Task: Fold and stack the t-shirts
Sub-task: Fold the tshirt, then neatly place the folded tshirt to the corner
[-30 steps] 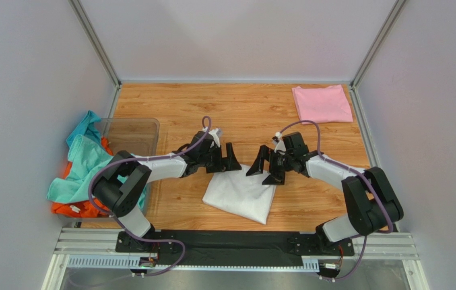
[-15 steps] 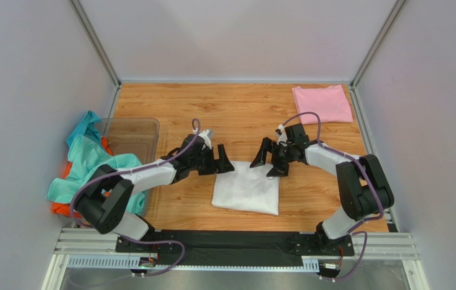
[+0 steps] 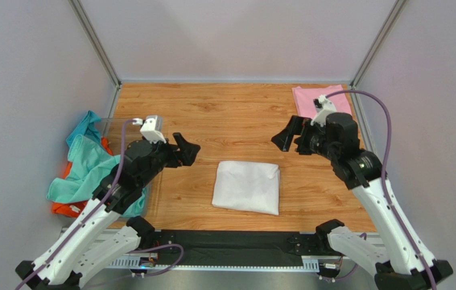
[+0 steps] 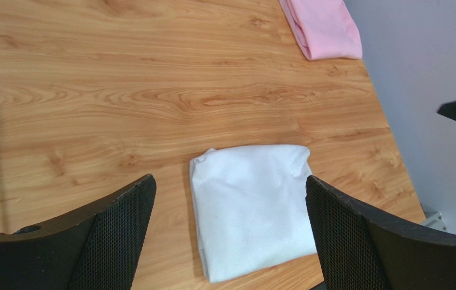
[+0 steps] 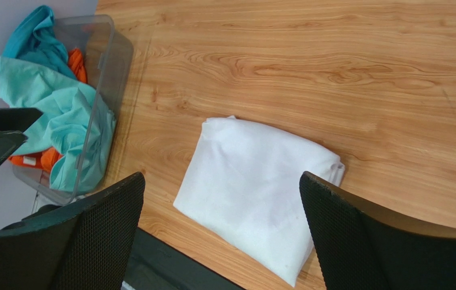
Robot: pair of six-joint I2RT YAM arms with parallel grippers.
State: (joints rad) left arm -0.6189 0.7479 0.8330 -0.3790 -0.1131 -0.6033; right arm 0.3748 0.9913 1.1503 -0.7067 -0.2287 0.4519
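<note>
A folded white t-shirt (image 3: 247, 187) lies flat on the wooden table near its front edge, also in the left wrist view (image 4: 251, 205) and the right wrist view (image 5: 254, 187). A folded pale pink t-shirt (image 3: 306, 99) (image 4: 324, 27) rests at the back right corner, partly hidden behind my right arm. Teal t-shirts (image 3: 88, 166) (image 5: 55, 115) and an orange one (image 3: 70, 208) (image 5: 76, 60) are bunched at the left. My left gripper (image 3: 186, 151) (image 4: 229, 181) hangs open above the table, left of the white shirt. My right gripper (image 3: 287, 139) (image 5: 221, 176) hangs open to its upper right. Neither holds anything.
A clear plastic bin (image 3: 133, 130) (image 5: 100, 36) stands at the table's left edge with the teal and orange cloth spilling over its side. Grey walls close in the table (image 3: 230, 112) on three sides. A black rail (image 3: 236, 241) runs along the front.
Both arms rose and drew back from the white t-shirt, the left one leftward, the right one toward the back right. The shirt now lies squared and untouched.
</note>
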